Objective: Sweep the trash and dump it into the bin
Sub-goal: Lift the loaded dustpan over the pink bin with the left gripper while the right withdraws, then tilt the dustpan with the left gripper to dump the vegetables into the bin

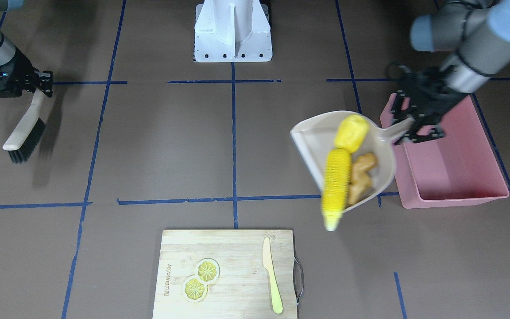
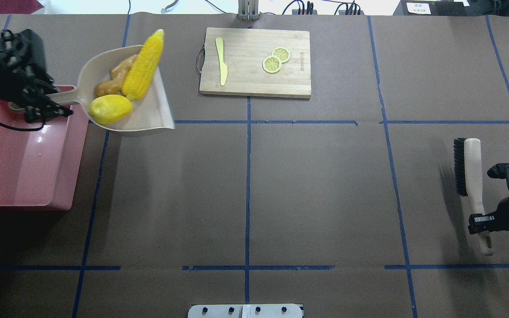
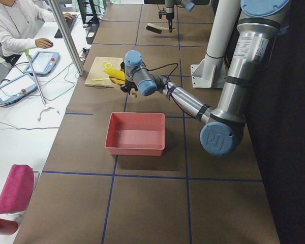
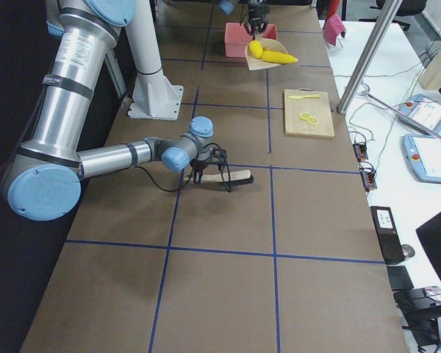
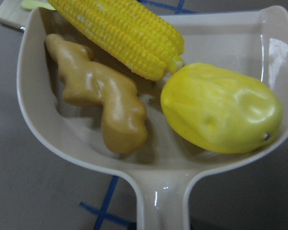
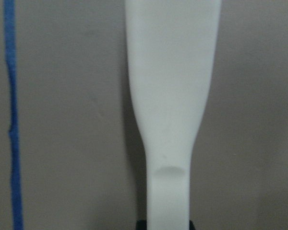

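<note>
1. Just beside the bin [image 1: 454, 201], the left gripper [image 1: 414, 130], clamped on the handle of the dustpan [image 1: 312, 141], holds the pan raised with the corn cob [image 1: 337, 184], potato-like lump [image 1: 351, 131] and ginger root [image 1: 362, 175] aboard.
2. A clean dump likely means carrying the pan fully over the bin before tipping; the cob's tip overhangs the pan's edge and could slide out early.
3. Well apart from the bin, the right gripper [image 1: 41, 86] is closed on the handle of the brush [image 1: 25, 133].
4. Brown paper gridded with blue tape covers the table [image 1: 157, 146]; a cutting board [image 1: 219, 248] lies away from the bin, and an operator [image 3: 15, 30] sits at a side desk.
</note>
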`<action>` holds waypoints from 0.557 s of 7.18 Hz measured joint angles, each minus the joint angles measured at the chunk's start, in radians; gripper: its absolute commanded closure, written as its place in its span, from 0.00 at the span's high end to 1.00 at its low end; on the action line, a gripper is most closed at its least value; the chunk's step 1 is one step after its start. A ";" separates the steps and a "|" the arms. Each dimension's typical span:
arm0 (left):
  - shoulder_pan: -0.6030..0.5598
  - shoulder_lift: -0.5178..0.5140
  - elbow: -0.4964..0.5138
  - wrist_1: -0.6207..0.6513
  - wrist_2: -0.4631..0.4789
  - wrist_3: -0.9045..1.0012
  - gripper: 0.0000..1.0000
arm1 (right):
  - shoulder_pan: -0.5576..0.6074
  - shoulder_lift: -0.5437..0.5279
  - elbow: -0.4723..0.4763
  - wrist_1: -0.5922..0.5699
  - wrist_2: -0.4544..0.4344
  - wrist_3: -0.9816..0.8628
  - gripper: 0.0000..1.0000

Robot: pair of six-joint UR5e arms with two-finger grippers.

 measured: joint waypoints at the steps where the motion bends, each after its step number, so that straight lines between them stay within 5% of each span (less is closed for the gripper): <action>1: -0.085 0.062 0.007 0.001 -0.044 0.124 0.02 | 0.039 -0.008 -0.026 0.014 0.028 -0.038 0.02; 4: -0.296 0.185 0.027 0.014 -0.076 0.437 0.02 | 0.099 -0.020 -0.061 0.021 0.065 -0.099 0.02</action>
